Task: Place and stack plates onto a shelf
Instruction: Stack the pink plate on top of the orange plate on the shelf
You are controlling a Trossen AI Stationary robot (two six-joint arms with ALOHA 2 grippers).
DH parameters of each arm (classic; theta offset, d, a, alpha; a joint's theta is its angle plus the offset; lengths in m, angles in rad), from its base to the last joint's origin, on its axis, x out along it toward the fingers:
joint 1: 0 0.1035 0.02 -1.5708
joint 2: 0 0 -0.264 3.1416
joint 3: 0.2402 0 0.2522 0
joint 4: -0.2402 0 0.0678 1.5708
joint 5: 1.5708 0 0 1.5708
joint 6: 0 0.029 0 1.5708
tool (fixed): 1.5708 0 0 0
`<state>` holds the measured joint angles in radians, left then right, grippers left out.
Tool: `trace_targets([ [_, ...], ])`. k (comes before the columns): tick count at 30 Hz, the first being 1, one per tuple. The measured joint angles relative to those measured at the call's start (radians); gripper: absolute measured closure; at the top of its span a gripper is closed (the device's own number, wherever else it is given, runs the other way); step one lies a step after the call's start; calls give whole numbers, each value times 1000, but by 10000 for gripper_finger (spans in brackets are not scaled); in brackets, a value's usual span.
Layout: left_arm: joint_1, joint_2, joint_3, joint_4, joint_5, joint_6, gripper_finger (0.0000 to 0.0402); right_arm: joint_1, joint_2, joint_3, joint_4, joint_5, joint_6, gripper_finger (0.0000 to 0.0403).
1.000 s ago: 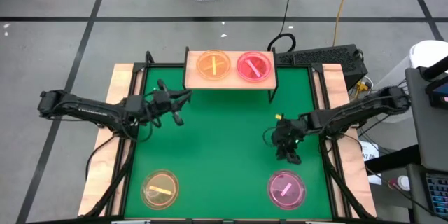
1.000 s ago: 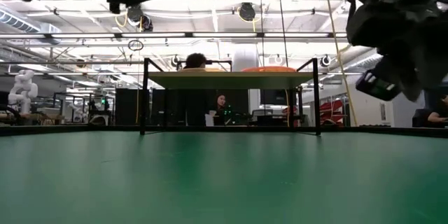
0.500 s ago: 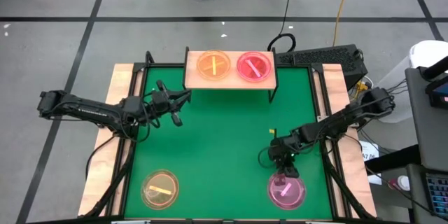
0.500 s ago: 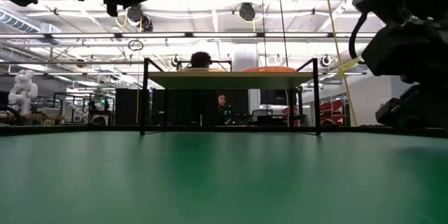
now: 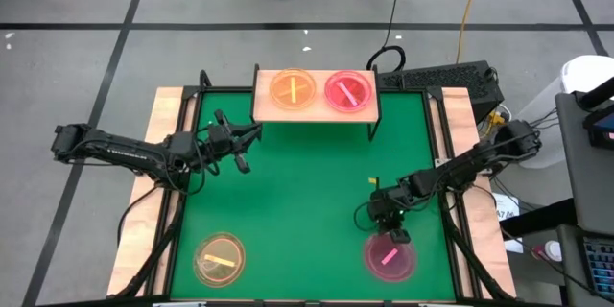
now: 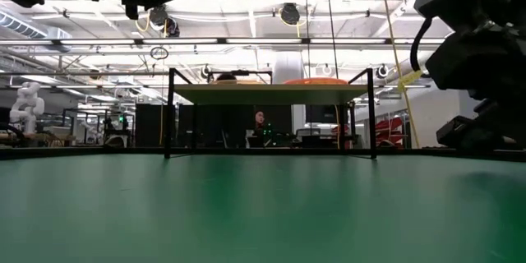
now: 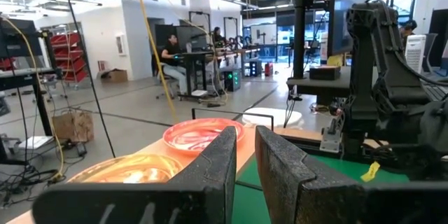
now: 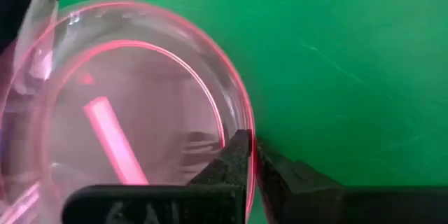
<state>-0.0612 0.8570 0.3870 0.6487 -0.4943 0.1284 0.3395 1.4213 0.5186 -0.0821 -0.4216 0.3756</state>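
Observation:
On the light-wood shelf (image 5: 264, 106) at the table's far edge rest an orange plate (image 5: 291, 89) and a pink plate (image 5: 348, 90), side by side. Another pink plate (image 5: 389, 257) lies on the green table at the near right. My right gripper (image 5: 394, 235) is shut on its far rim. A yellowish-orange plate (image 5: 220, 257) lies at the near left. My left gripper (image 5: 245, 149) hovers left of the shelf, its fingers (image 7: 224, 161) a narrow gap apart with nothing between them. My right gripper pinches the pink plate's raised rim (image 8: 241, 115) at the plate's far side, one finger inside the rim and one outside. The fingers come from above, slanting down. The plate's bottom appears to lie flat on the green table.
A keyboard (image 5: 436, 79) sits behind the table at the far right. The green mat (image 5: 307, 192) between the shelf and the two near plates is bare. The shelf stands on thin black legs (image 6: 170, 115).
My right gripper has gone toward the table's near edge and down, from the middle right of the mat to the far rim of the near-right pink plate. My left arm has kept still.

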Motion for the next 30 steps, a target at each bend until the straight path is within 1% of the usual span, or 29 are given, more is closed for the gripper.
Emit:
trace_targets([
  [4,0,0,0,1,0,8,339,-61,-22,17,-6,13,-69,401],
  [8,6,0,0,3,0,7,339,-145,-51,79,-3,61,-202,402],
  [16,7,0,0,3,0,10,339,-327,-61,288,9,197,-526,403],
  [18,7,0,0,3,0,8,339,-375,-61,340,51,225,-593,403],
  [20,7,0,0,4,0,8,339,-430,-61,387,131,241,-641,403],
  [25,7,0,0,5,0,7,339,-571,-61,479,346,241,-632,403],
  [30,8,0,0,6,-1,23,339,-725,-50,555,451,250,-528,403],
])
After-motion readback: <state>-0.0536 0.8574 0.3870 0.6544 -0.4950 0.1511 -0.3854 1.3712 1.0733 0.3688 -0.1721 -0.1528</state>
